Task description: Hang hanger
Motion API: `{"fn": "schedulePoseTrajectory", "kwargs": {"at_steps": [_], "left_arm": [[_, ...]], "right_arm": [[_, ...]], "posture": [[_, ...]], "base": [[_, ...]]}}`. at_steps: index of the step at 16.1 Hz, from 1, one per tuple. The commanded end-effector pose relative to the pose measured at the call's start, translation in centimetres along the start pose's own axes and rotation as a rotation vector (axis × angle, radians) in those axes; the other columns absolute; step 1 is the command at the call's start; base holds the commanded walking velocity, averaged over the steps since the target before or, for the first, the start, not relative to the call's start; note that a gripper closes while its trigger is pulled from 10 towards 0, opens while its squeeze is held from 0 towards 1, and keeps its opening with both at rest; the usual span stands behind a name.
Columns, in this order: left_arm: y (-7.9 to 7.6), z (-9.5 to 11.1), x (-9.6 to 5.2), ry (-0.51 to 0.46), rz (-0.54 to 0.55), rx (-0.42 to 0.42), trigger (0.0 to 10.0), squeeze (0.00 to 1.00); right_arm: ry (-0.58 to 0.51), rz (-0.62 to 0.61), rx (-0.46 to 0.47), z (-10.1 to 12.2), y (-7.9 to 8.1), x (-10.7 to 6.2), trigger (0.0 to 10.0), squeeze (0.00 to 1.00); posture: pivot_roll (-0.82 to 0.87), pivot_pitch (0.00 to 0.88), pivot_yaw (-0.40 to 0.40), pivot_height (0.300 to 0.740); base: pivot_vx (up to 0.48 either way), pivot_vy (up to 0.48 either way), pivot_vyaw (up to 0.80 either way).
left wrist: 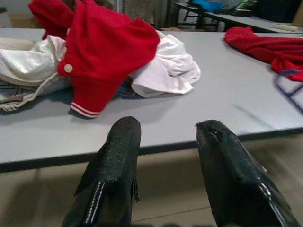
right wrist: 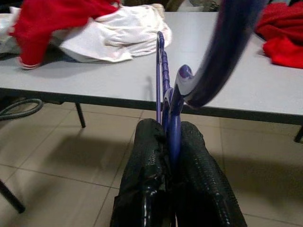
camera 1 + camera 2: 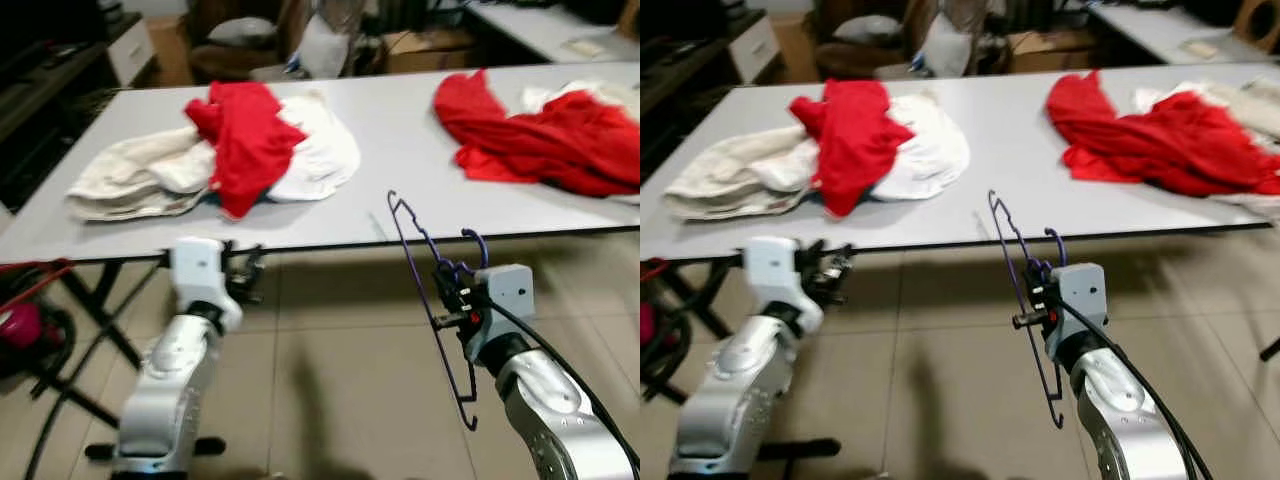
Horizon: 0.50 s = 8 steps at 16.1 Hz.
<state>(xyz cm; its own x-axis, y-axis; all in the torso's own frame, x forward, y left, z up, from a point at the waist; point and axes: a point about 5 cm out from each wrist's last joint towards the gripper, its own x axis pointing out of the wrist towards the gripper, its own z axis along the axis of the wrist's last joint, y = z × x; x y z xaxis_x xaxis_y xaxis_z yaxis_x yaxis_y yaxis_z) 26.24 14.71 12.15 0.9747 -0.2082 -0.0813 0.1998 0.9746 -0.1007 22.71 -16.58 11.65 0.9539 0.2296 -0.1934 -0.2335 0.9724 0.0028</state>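
Hanger [image 3: 430, 290], purple wire, stands upright pinched in my right pincer [image 2: 169, 142] before the grey table [image 3: 400, 140]; my left pincer [image 1: 168, 137] gapes wide near the red-and-white clothes pile [image 3: 250, 145].

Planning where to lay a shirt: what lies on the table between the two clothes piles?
Nothing: bare grey table separates the red-and-white pile from the red pile, seen in both eye views.
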Motion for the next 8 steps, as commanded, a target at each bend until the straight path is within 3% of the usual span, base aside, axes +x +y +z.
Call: {"fn": "schedulePoseTrajectory", "kwargs": {"at_steps": [1,2,4,8], "left_arm": [[0.3,0.1,-0.1,-0.001,0.006,0.006,10.0,0.00],[0.3,0.1,-0.1,-0.010,-0.003,0.015,10.0,0.00],[0.5,0.3,0.0,-0.037,-0.003,-0.017,10.0,0.00],[1.0,0.4,-0.1,-0.046,0.015,-0.019,10.0,0.00]], "right_arm": [[-0.019,0.000,-0.004,0.5,-0.1,0.2,10.0,0.00],[0.001,0.020,0.027,0.3,0.2,0.3,10.0,0.00],[-0.056,0.045,-0.011,0.9,0.8,0.5,10.0,0.00],[-0.059,0.067,-0.053,1.1,1.0,0.7,10.0,0.00]], "posture": [[-0.11,0.000,0.074,0.740],[-0.11,0.000,0.076,0.740],[-0.11,0.000,0.077,0.740],[-0.11,0.000,0.071,0.740]], "base": [[0.000,0.000,0.00],[0.000,0.000,0.00],[0.000,0.000,0.00],[0.393,0.000,0.00]]}}
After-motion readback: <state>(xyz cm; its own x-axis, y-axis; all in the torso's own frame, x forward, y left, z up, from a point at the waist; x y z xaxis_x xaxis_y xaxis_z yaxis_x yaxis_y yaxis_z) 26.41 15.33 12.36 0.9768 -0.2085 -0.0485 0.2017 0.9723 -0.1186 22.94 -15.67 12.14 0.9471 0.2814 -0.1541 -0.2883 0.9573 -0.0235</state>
